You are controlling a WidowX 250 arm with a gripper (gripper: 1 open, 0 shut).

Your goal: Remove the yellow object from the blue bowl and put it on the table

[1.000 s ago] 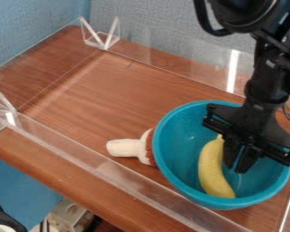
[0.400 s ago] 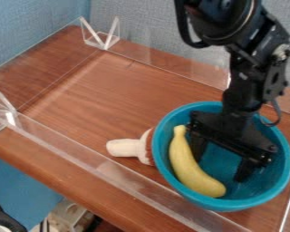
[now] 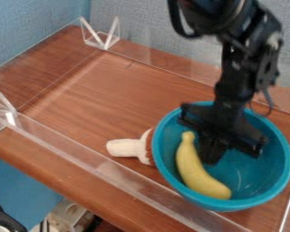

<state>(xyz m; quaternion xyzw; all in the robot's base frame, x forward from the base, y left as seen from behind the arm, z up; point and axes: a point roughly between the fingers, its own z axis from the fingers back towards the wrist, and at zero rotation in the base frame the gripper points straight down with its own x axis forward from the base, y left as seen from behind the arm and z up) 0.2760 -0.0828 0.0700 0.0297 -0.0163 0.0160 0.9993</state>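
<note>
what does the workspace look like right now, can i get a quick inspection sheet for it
surface: reddish-brown wood-grain table, edged by low clear acrylic walls
job's things: yellow banana lies inside the blue bowl, not yet on the table
clutter: cream mushroom-shaped toy lies on the table just left of the bowl
grippers: black gripper points down into the bowl beside the banana, jaws shut, nothing seen between them
cables: black cable looped along the arm, more at the bottom-left corner
surroundings: blue wall behind the table; clear triangular brackets at the far corner
</note>
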